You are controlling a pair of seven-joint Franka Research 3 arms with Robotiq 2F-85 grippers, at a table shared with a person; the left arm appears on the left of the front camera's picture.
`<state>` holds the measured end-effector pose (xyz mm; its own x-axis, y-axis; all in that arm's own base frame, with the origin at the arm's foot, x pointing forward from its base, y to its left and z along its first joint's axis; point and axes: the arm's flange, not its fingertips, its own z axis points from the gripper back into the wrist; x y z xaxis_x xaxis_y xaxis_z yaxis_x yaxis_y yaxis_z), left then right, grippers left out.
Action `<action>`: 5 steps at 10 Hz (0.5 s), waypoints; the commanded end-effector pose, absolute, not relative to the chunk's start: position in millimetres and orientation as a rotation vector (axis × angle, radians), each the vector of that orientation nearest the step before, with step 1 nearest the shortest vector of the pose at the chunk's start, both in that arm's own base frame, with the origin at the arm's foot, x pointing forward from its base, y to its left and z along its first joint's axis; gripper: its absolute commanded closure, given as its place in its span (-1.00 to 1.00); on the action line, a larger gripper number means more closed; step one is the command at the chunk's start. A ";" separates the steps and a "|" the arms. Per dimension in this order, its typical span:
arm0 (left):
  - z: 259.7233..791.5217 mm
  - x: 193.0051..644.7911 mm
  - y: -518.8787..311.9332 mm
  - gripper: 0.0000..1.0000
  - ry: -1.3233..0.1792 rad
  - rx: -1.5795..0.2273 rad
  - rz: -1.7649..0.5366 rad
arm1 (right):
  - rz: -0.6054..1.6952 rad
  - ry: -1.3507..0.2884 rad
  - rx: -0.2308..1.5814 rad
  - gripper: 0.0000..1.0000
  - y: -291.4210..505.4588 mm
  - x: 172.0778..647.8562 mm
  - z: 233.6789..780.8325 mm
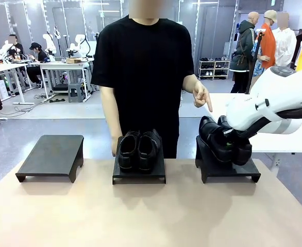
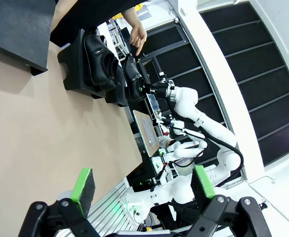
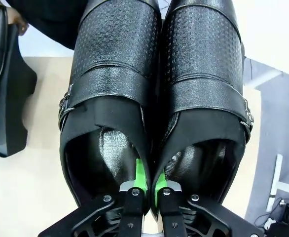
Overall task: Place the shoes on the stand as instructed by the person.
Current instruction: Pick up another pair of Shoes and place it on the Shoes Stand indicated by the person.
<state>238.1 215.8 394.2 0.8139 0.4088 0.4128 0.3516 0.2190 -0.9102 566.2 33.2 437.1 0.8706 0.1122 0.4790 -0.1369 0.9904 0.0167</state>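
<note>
One pair of black shoes (image 1: pixel 139 149) sits on the middle stand (image 1: pixel 139 175). A second pair of shoes (image 1: pixel 219 138) is tilted over the right stand (image 1: pixel 228 169), and whether it rests fully on it I cannot tell. My right gripper (image 3: pixel 148 191) is shut on the touching inner walls of this pair (image 3: pixel 157 74), one green-padded finger inside each shoe. In the front view the right gripper (image 1: pixel 238 140) reaches in from the right. The person's hand (image 1: pixel 202 96) points down at the right stand. My left gripper (image 2: pixel 142 182) hangs open and empty above the table, far from the shoes (image 2: pixel 100 59).
A third black stand (image 1: pixel 50 154) is bare at the left of the beige table (image 1: pixel 140 216). The person stands close behind the middle stand. The white right arm (image 1: pixel 274 103) crosses above the table's right side. Other people and workbenches are far behind.
</note>
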 end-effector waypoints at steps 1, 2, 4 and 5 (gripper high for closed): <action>399.2 239.2 216.1 -1.00 -0.691 -1.400 0.043 | 0.063 -0.513 0.038 0.85 40.1 577.9 440.8; 399.2 239.2 216.1 -1.00 -0.691 -1.400 0.043 | 0.057 -0.511 0.030 0.85 41.3 578.9 435.8; 399.2 239.2 216.1 -1.00 -0.691 -1.400 0.043 | 0.045 -0.500 0.019 0.85 42.6 580.3 428.0; 399.2 239.2 216.1 -1.00 -0.691 -1.400 0.043 | 0.040 -0.498 0.018 0.85 44.1 581.0 423.8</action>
<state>238.1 215.7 394.2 0.8139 0.4088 0.4128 0.3516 0.2190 -0.9102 573.8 35.1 415.0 0.8937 0.0662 0.4437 -0.0870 0.9959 0.0265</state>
